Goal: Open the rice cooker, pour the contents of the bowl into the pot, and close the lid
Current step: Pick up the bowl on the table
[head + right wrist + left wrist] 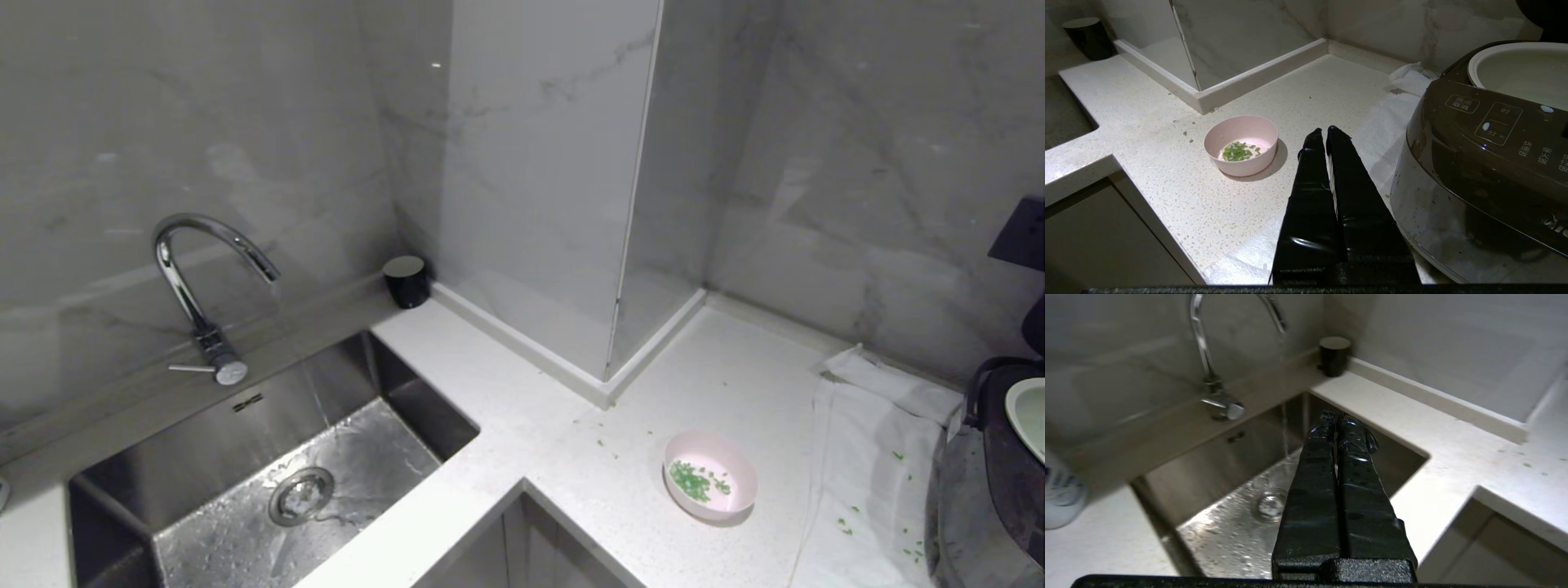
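The pink bowl (735, 457) stands on the white counter with green bits (690, 480) in its bottom. At the right edge sits the dark rice cooker (1000, 490), its lid up and its white pot (1030, 416) uncovered. Neither gripper appears in the head view. In the right wrist view my right gripper (1321, 131) is shut and empty, hovering over the counter between the bowl (1249, 165) and the cooker (1474, 163). The pot (1515, 73) looks empty, and a dark piece of the lid (1545, 12) rises behind it. My left gripper (1336, 416) is shut, wet and empty above the sink.
A steel sink (343, 384) lies at the left, and a thin stream runs from the faucet (184, 261). A black cup (406, 280) stands by the marble pillar (555, 204). A white cloth (865, 457) lies under the cooker. Green bits are scattered on counter and cloth.
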Robot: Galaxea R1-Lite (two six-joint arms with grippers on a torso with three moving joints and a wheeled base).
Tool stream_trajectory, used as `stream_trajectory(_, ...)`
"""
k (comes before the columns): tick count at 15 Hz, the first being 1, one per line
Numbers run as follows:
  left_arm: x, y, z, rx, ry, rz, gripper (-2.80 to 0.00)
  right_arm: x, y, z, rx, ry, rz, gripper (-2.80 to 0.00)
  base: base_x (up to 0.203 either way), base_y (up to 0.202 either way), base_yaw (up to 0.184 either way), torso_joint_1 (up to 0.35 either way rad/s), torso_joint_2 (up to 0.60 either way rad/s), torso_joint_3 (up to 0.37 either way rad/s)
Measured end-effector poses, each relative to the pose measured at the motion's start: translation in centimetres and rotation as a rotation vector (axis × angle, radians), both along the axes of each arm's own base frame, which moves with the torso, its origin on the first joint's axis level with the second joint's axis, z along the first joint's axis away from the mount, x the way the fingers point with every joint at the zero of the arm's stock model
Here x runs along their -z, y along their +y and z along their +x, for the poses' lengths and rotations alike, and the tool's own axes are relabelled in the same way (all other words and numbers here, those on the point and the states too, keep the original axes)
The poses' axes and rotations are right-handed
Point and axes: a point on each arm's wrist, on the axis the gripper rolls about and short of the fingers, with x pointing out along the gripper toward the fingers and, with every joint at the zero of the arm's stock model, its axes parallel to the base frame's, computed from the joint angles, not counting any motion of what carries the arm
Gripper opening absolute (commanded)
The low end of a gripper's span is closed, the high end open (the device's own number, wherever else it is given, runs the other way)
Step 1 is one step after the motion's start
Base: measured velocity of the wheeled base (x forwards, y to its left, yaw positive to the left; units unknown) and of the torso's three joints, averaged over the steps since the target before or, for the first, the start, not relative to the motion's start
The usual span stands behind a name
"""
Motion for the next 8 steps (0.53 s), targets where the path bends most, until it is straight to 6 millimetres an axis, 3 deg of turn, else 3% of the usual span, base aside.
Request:
stream_trajectory(4, 2.5, -0.2, -1.5, 0.108, -0.061, 0.015, -2.8, 0.0, 0.0, 0.0, -0.001, 0.0, 0.0, -2.8, 0.0, 0.0, 0.0, 0.0, 0.0, 0.0)
stream_trajectory(8, 7.0, -0.2, -1.3, 0.113, -0.026, 0.053, -2.8, 0.0, 0.0, 0.0, -0.001, 0.0, 0.0, -2.8, 0.0, 0.0, 0.0, 0.0, 0.0, 0.0)
